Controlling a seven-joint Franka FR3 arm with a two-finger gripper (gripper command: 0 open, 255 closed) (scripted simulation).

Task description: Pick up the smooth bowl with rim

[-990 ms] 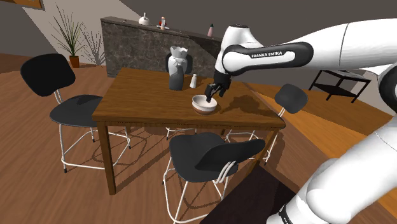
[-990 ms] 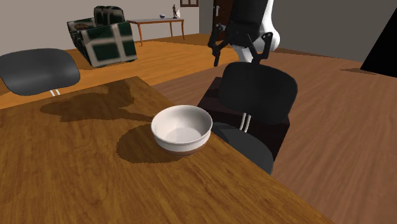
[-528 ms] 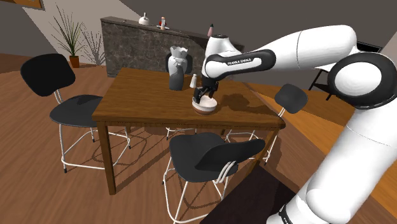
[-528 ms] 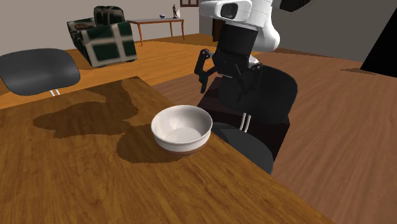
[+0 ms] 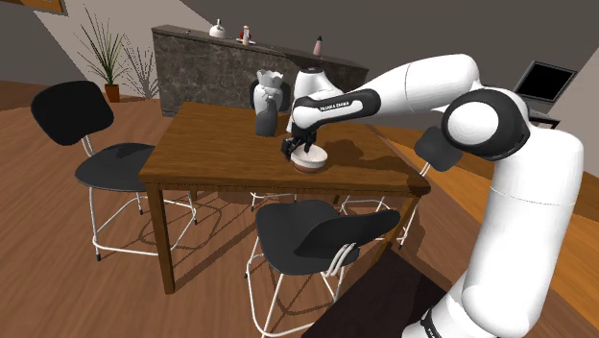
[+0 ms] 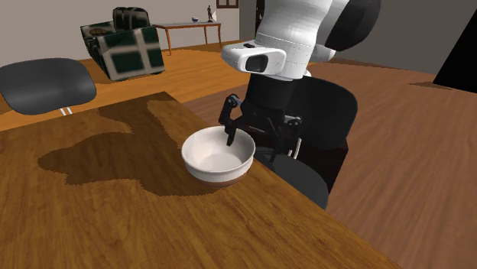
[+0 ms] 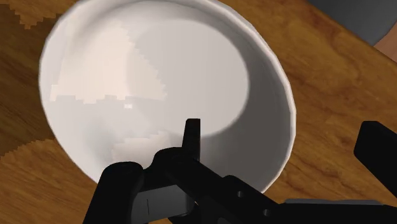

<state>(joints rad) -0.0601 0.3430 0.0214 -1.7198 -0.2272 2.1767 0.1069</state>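
Note:
A smooth white bowl (image 5: pixel 311 161) with a brownish base stands near the wooden table's (image 5: pixel 206 154) front edge in the shoulder view. In the second exterior view the bowl (image 6: pixel 214 157) sits upright and my black gripper (image 6: pixel 261 142) has come down over its far rim. The gripper is open. One finger (image 7: pixel 192 135) hangs inside the bowl (image 7: pixel 159 70), the other finger (image 7: pixel 379 146) stands outside the wall, and my gripper (image 7: pixel 285 145) straddles the rim. Neither finger presses on the wall.
A grey jug (image 5: pixel 268 104) and a small shaker (image 5: pixel 292 121) stand on the table behind the bowl. Black chairs (image 5: pixel 322 230) (image 5: pixel 104 144) (image 5: pixel 440 149) ring the table; one chair back (image 6: pixel 317 115) rises just behind the gripper. A stone counter (image 5: pixel 230 67) lies beyond.
The arm swung down toward the table. The gripper dropped from above the chair back to the bowl's far rim, one finger going inside. The fingers stayed apart and the bowl has not moved.

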